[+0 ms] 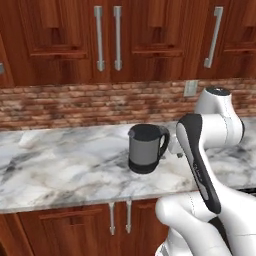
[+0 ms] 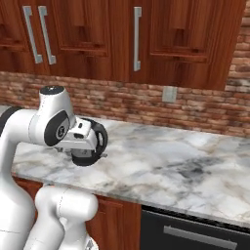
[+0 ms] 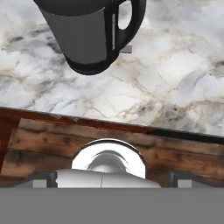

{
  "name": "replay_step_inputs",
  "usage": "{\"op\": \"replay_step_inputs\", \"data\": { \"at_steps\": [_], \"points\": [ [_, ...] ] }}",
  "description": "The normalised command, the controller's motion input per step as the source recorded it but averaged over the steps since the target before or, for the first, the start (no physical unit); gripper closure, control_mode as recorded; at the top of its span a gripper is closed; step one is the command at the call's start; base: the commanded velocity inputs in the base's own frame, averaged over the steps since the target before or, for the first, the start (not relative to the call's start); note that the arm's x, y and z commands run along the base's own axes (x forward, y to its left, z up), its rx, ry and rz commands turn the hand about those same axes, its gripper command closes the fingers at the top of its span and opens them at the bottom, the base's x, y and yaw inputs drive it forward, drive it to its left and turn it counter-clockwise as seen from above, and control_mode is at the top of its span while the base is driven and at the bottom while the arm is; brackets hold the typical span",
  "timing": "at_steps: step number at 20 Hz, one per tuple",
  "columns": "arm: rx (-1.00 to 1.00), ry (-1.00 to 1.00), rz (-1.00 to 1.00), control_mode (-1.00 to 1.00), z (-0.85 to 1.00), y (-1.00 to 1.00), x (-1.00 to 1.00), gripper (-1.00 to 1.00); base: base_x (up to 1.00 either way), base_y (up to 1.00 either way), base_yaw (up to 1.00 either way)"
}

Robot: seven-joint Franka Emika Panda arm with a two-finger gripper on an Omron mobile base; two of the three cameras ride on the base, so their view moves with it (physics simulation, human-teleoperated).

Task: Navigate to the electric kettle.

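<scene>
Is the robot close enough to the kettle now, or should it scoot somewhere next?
Probably just a small scoot to the left, then stop. The kettle already stands right ahead on the marble counter, near its front edge and a little left of the arm in the left base view. In the right base view the arm hides part of it. Driving forward looks unneeded, since the cabinet fronts are already close.

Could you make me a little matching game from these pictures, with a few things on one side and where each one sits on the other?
Things:
1. kettle
2. wall outlet
3. cabinet handles
4. dark appliance front

Places:
A. on the brick wall
B. below the counter's edge
C. upright on the marble counter
D. on the wooden doors above the brick

Pairs: 1-C, 2-A, 3-D, 4-B
</scene>
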Motion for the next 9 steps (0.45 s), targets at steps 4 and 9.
{"op": "replay_step_inputs", "data": {
  "at_steps": [4, 9],
  "points": [
    [0.00, 0.00, 0.00, 1.00, 0.00, 0.00, 0.00, -1.00, 0.48, 0.51, -0.23],
    [0.00, 0.00, 0.00, 1.00, 0.00, 0.00, 0.00, -1.00, 0.35, 0.35, -0.12]
  ]
}}
